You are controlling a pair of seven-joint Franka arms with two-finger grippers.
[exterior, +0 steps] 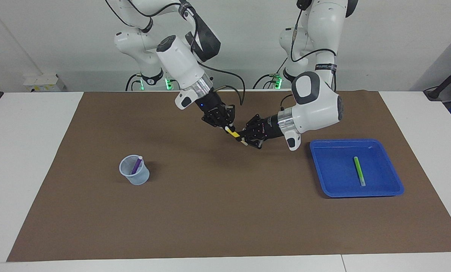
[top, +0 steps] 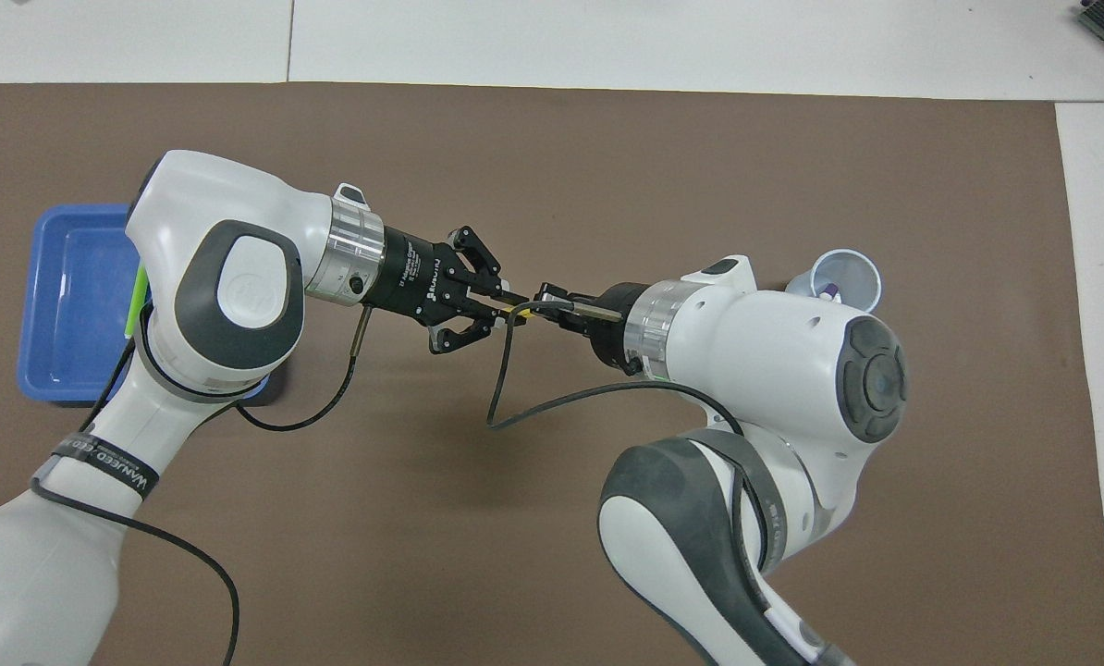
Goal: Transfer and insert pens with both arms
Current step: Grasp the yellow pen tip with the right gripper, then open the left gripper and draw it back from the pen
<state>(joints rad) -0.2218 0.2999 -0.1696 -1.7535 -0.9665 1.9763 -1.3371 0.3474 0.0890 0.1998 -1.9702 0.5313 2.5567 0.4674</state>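
Yellow pen [exterior: 232, 132] clamped by left pincer [exterior: 242, 136], right pincer [exterior: 227, 127] too

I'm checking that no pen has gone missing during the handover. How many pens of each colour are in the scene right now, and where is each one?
Purple pen: 1, standing in the cup
Yellow pen: 1, in the air, held by both the left gripper and the right gripper
Green pen: 1, lying in the blue tray
Total: 3 pens
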